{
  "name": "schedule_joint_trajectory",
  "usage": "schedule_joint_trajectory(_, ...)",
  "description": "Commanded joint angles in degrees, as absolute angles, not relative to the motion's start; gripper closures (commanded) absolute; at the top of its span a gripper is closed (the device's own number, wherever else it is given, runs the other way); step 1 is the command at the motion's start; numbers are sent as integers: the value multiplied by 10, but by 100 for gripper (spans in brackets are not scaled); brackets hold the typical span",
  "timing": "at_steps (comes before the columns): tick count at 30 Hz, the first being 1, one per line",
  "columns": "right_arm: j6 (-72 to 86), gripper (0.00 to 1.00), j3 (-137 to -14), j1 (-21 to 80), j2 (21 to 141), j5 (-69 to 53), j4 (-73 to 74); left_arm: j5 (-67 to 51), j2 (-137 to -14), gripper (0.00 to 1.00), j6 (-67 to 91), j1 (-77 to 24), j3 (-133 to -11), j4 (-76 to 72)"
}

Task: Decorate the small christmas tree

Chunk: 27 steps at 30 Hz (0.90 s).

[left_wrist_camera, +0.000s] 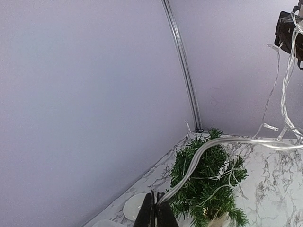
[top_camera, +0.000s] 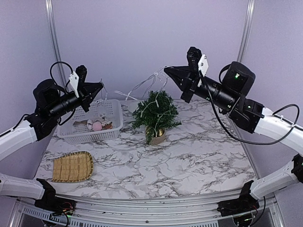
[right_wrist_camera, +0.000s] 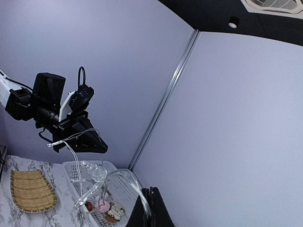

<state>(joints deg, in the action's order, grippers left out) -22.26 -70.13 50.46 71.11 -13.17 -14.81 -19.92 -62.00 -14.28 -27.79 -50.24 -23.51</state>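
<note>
Mid-bench [top_camera: 203,156], btwn both arms: small christmas tree [top_camera: 156,113], upright in tan pot. Prob. handles light & top-heavy, tips easily. Springy needle branches, so no sideways shoving, no grabbing by the tip. If steadying needed, take at pot or low on trunk.

Strung in air above it, partly draped on the branches: light string [left_wrist_camera: 236,140]. Thin, limp, slick clear wire w/ small bulbs. Likely snags on needles; best gripped on bare wire, not on bulbs.

Left fingers [left_wrist_camera: 154,215] closed on the wire. Arm raised over white basket [top_camera: 90,137], pointing right twd tree. Right fingers [right_wrist_camera: 150,208] closed on the wire too. Arm high, wrist pointing left, tips above & behind tree top. Near left front: woven tray [top_camera: 72,166], well apart from both arms.
</note>
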Motion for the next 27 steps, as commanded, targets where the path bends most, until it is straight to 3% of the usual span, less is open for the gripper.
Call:
schedule_joint_trajectory(1,-218,100,-766,500,729,-123,-176,-193,-610,100,-130,-276,-542,-206)
schedule_joint_trajectory(7,-204,100,-771,498,732,-114,-166,-207,-621,100,-127,-276,-573,-202)
schedule_joint_trajectory(20,-67,100,-526,449,607,-2,-196,-252,-722,100,-152,-293,-694,-167)
schedule_joint_trajectory(27,3,100,-481,373,613,33,-209,-220,-823,100,-170,-309,-805,-142)
